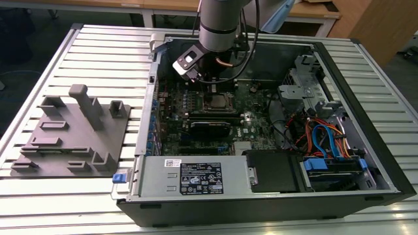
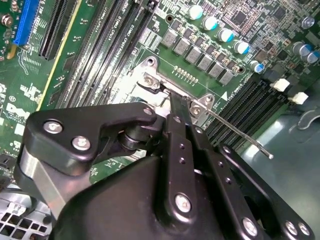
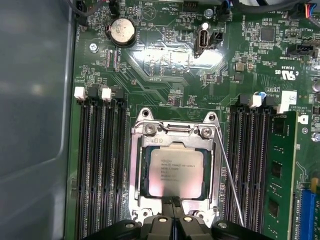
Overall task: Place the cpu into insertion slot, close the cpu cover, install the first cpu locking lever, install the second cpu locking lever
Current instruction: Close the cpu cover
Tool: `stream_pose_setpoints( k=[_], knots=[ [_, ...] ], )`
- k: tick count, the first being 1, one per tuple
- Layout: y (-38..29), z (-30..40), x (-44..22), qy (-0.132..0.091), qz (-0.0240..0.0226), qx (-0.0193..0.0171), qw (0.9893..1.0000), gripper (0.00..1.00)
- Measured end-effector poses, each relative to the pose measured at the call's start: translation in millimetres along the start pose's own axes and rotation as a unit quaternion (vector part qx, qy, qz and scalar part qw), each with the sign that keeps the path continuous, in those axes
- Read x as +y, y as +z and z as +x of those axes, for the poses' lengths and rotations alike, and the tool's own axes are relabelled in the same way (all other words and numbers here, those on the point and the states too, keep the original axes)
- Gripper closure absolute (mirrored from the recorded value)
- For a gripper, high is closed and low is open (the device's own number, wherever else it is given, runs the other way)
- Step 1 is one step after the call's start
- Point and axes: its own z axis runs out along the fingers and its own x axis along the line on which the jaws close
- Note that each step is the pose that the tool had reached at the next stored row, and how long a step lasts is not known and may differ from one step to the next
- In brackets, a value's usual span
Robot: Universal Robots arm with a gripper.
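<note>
In the first wrist view the cpu, a dull silver square, lies in the insertion slot on the green motherboard. The cpu cover lies flat around it as a silvery frame. A thin wire locking lever angles away from one side of the slot. My gripper is shut, its black fingertips together at the cover's edge. In the second wrist view the gripper comes down on the slot's rim, and the lever sticks out over the memory slots. The exterior view shows the gripper just above the slot.
Long black memory slots flank the socket on both sides. The open computer case holds a black heatsink block, coloured cables and a power supply. A grey fixture plate lies at the exterior view's left.
</note>
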Motion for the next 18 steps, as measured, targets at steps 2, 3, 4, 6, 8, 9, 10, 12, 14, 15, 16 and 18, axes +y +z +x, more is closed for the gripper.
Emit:
stream_pose_setpoints(
  k=[2,3,4,6,8,9,10,12,14,15,16,18],
  knots=[
    [0.6,-0.1,0.0,0.000,0.0000,0.0001,1.0000,0.90],
    [0.6,0.0,0.0,0.000,0.0000,0.0001,1.0000,0.90],
    [0.6,0.0,0.0,0.000,0.0000,0.0002,1.0000,0.90],
    [1.0,0.0,0.0,0.000,-0.0001,0.0005,1.0000,0.90],
    [2.0,0.1,0.1,0.000,-0.0001,0.0005,1.0000,0.90],
    [2.2,0.0,0.0,0.000,0.0000,0.0004,1.0000,0.90],
    [2.3,0.0,0.0,0.000,0.0001,0.0004,1.0000,0.90],
    [2.3,0.0,0.0,0.000,0.0001,0.0004,1.0000,0.90],
    [2.3,0.0,0.1,0.000,-0.0001,0.0006,1.0000,0.90],
    [1.9,0.1,0.1,0.000,-0.0002,0.0008,1.0000,0.90],
    [1.2,0.0,0.0,0.000,-0.0002,0.0007,1.0000,0.90],
    [0.1,0.0,0.0,0.000,-0.0001,0.0006,1.0000,0.90]
  ],
)
